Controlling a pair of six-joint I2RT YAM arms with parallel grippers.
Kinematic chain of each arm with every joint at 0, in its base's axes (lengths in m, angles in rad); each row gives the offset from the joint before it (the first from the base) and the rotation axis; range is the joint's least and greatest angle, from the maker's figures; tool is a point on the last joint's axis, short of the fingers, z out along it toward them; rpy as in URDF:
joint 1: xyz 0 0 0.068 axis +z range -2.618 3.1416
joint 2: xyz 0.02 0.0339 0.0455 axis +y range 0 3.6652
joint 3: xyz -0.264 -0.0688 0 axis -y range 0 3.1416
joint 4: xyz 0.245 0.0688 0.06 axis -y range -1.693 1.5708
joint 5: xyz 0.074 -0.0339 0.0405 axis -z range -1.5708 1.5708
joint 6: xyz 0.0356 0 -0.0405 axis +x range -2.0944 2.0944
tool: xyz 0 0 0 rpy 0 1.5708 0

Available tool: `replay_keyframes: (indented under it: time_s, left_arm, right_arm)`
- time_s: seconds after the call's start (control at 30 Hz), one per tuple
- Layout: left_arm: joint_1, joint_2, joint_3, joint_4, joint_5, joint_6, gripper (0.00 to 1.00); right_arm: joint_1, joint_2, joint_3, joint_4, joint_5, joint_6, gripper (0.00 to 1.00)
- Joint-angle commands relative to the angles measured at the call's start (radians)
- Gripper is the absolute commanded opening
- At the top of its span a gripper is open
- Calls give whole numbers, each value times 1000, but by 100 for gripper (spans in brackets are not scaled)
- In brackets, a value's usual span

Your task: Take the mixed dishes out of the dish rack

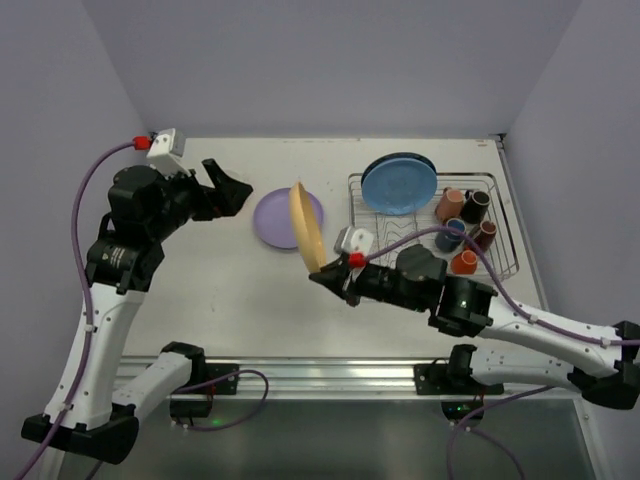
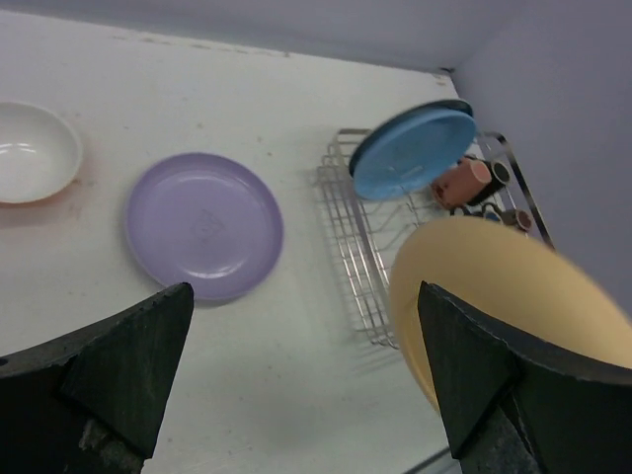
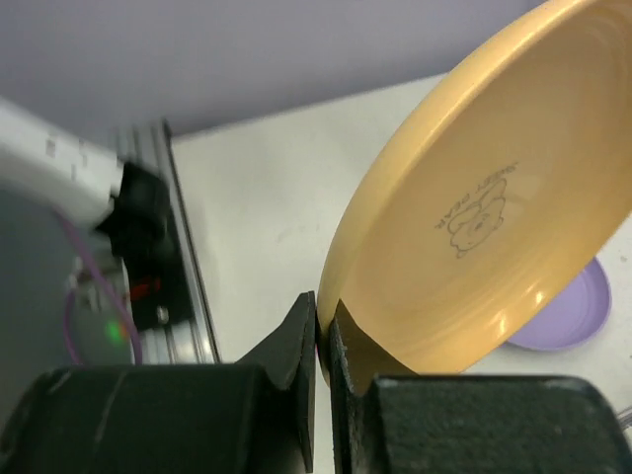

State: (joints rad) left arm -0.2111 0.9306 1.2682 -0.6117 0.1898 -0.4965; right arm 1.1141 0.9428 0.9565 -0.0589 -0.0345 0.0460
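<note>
My right gripper (image 1: 325,275) is shut on the rim of a yellow plate (image 1: 305,225) and holds it on edge above the table, left of the dish rack (image 1: 492,182). The right wrist view shows the jaws (image 3: 324,331) pinching the plate's lower rim (image 3: 484,217). A lilac plate (image 1: 270,218) lies flat on the table behind it. A blue plate (image 1: 400,182) leans in the rack's far left, a dark rim behind it. Several small mugs (image 1: 450,205) sit in the rack's right part. My left gripper (image 1: 228,192) is open and empty, left of the lilac plate (image 2: 204,225).
A bowl with a white inside (image 2: 35,153) sits on the table left of the lilac plate, hidden under my left arm in the top view. The grey walls close the table at the back and right. The arm rail runs along the near edge.
</note>
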Motion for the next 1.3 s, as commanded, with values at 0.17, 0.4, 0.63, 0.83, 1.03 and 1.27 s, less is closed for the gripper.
replay_keyframes:
  time_s: [0.17,0.4,0.63,0.83,1.03,1.27]
  left_arm:
    - [-39,80,-105,-36,284,27,100]
    - [-200,128,-183,-105,65,72,100]
    - [-244,160,-250,-100,-75,81,62]
    - [-260,194,-237,-89,-119,82,1]
    - [-258,209,-251,-27,-182,21,0]
    - [-145,272,-279,133,-242,-118,0]
  right_arm:
    - [262,264,88,-330,415,-459,0]
    - [300,410,191,-349,489,-532,0]
    - [300,499,243,-366,597,-575,0]
    - [302,542,255,-352,636,-581,0]
    - [268,504,192,-240,640,-546,32]
    - [164,297,56,-67,639,-359,99]
